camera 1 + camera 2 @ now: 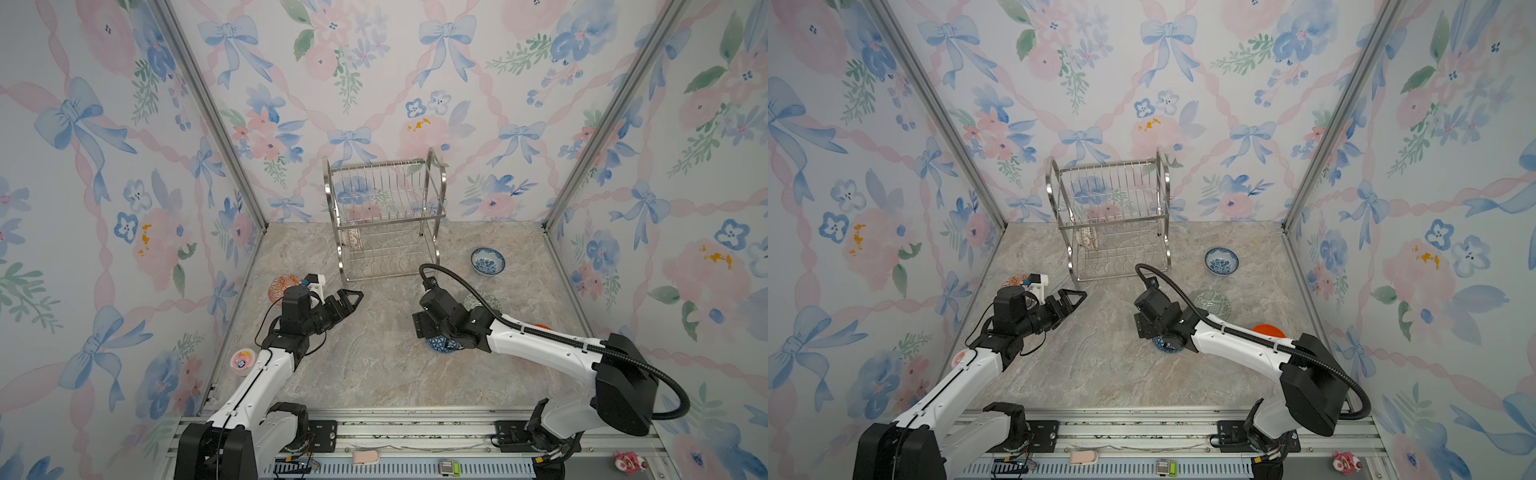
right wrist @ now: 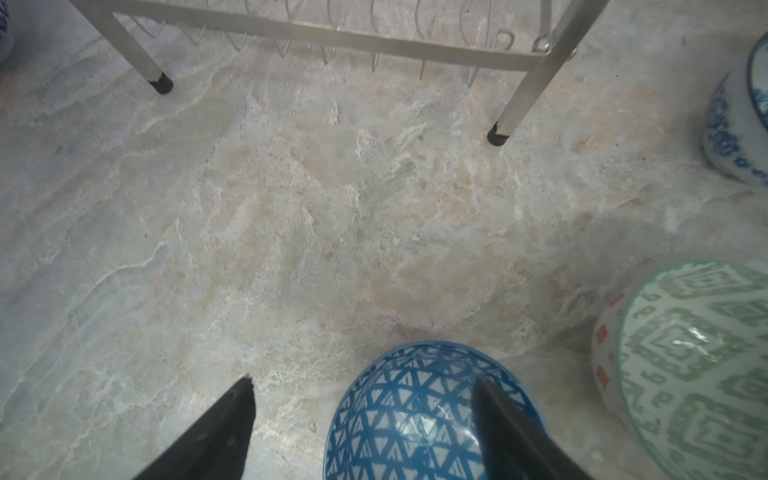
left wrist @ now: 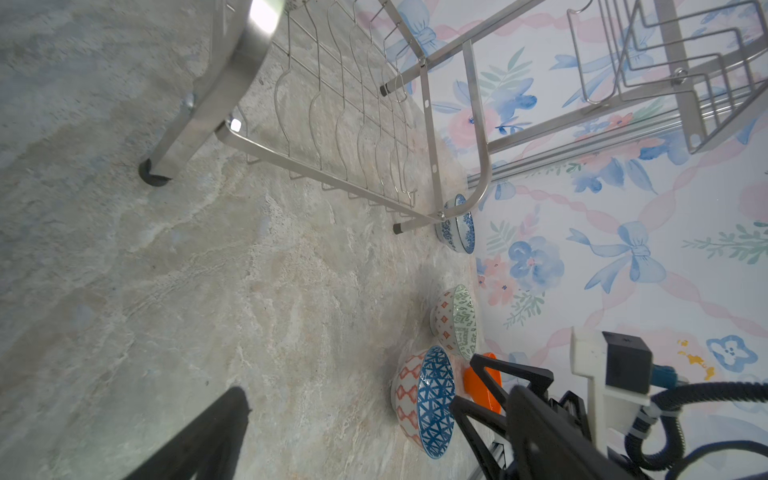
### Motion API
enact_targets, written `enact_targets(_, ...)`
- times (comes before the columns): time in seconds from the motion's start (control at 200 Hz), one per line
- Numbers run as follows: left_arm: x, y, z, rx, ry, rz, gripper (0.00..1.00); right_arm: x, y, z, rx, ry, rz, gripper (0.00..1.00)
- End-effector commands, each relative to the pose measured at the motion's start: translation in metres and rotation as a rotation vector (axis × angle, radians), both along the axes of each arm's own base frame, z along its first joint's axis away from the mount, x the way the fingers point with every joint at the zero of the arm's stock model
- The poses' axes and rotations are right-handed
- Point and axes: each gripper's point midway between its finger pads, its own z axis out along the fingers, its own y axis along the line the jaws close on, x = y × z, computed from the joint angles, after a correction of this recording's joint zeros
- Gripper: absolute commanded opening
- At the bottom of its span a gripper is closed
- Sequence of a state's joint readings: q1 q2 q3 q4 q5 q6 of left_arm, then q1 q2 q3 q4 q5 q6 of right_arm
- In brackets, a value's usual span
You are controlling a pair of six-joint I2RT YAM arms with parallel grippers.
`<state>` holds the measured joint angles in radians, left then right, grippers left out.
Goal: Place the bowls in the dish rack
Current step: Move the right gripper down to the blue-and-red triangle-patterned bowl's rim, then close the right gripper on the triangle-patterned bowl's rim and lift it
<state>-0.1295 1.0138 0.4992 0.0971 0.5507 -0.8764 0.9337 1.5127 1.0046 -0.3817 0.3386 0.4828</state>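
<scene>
The right tool [image 2: 362, 380] stands apart, straddling the rim of the blue lattice bowl [image 2: 407, 415]. Centre the wall between its jaws, then clamp firmly. The left tool [image 1: 348, 300] hangs apart, empty.

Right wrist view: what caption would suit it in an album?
Open right gripper straddling the rim of the blue lattice bowl, dish rack ahead, green-patterned bowl beside.
</scene>
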Motion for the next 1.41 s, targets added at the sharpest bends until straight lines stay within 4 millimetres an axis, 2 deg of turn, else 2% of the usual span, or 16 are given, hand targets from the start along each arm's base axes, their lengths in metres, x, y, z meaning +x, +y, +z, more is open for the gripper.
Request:
enact_targets(0.0, 0.0, -0.009, 0.011, -0.013, -0.053, -0.03, 0.98, -0.017, -0.012, -0.037, -0.088, 0.083, -0.04, 0.75)
enact_targets(0.135, -0.001, -0.013, 0.006, -0.006, -0.047, -0.036, 0.98, -0.026, -0.002, -0.055, -0.115, 0.108, -0.022, 0.68)
enact_targets(0.215, -0.001, -0.014, 0.004, -0.006, -0.044, -0.038, 0.98, -0.028, 0.002, -0.057, -0.125, 0.109, -0.015, 0.61)
enact_targets(0.24, -0.001, -0.015, 0.003, -0.005, -0.043, -0.039, 0.98, -0.029, 0.001, -0.067, -0.152, 0.123, -0.016, 0.59)
enact_targets(0.345, -0.001, -0.018, 0.001, -0.002, -0.039, -0.048, 0.98, -0.031, 0.001, -0.075, -0.178, 0.131, -0.016, 0.47)
enact_targets(0.455, -0.002, -0.018, -0.004, 0.006, -0.029, -0.051, 0.98, -0.031, -0.001, -0.079, -0.195, 0.124, -0.023, 0.38)
enact_targets(0.585, -0.002, -0.018, -0.008, 0.009, -0.02, -0.053, 0.98, -0.028, -0.002, -0.073, -0.195, 0.102, -0.024, 0.31)
enact_targets(0.84, -0.002, -0.018, -0.008, 0.014, -0.018, -0.048, 0.98, -0.017, 0.005, -0.046, -0.158, 0.052, -0.005, 0.13)
enact_targets(1.03, -0.003, -0.017, -0.005, 0.016, -0.023, -0.046, 0.98, -0.007, 0.01, -0.038, -0.132, 0.042, 0.006, 0.03)
enact_targets(1.045, -0.003, -0.017, -0.005, 0.017, -0.022, -0.046, 0.98, -0.005, 0.012, -0.028, -0.105, 0.027, 0.008, 0.03)
enact_targets(1.21, -0.002, -0.015, -0.001, 0.032, -0.028, -0.041, 0.98, 0.005, 0.03, 0.006, 0.051, -0.012, 0.039, 0.0)
enact_targets(1.4, -0.002, -0.015, 0.002, 0.035, -0.031, -0.041, 0.98, 0.011, 0.054, 0.065, 0.322, -0.112, 0.102, 0.0)
